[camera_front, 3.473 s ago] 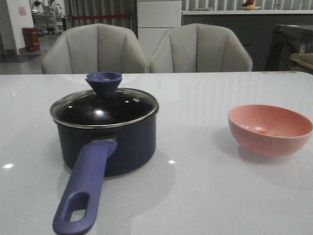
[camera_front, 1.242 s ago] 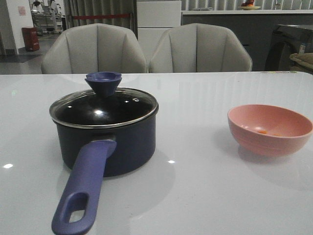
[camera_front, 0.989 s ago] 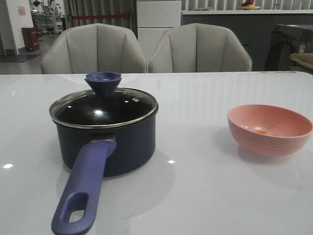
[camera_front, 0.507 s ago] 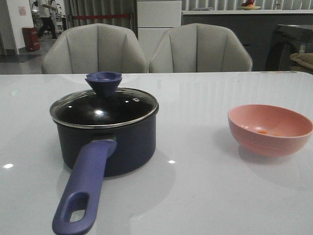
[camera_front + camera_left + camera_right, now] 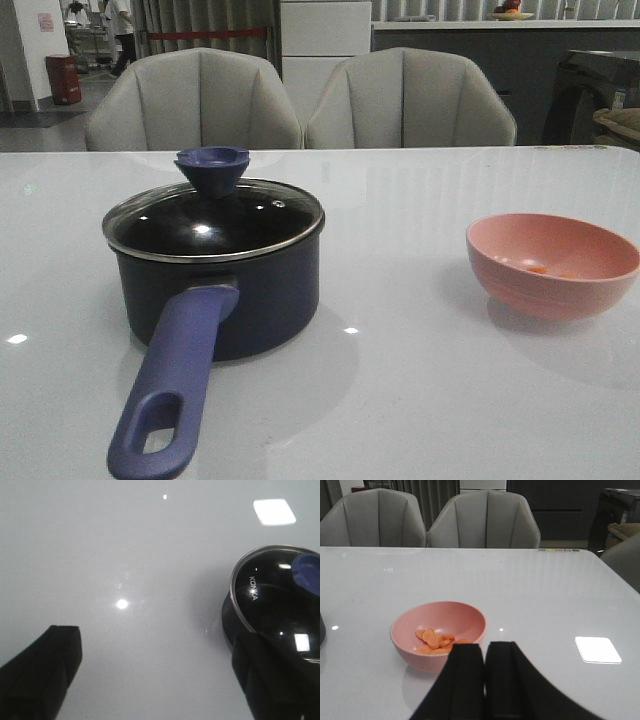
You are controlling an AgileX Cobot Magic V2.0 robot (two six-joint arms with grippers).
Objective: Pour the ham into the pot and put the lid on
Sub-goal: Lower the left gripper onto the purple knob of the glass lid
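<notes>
Since the lid (image 5: 213, 218) sits on the pot (image 5: 220, 295) left of the ham (image 5: 436, 641), our wide-open, empty left hand (image 5: 155, 675) should grip the knob squarely; our right hand (image 5: 484, 652) is closed, empty.

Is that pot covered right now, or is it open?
Covered. The glass lid sits flat on the pot, its steel rim ringing the top and its blue knob upright.
</notes>
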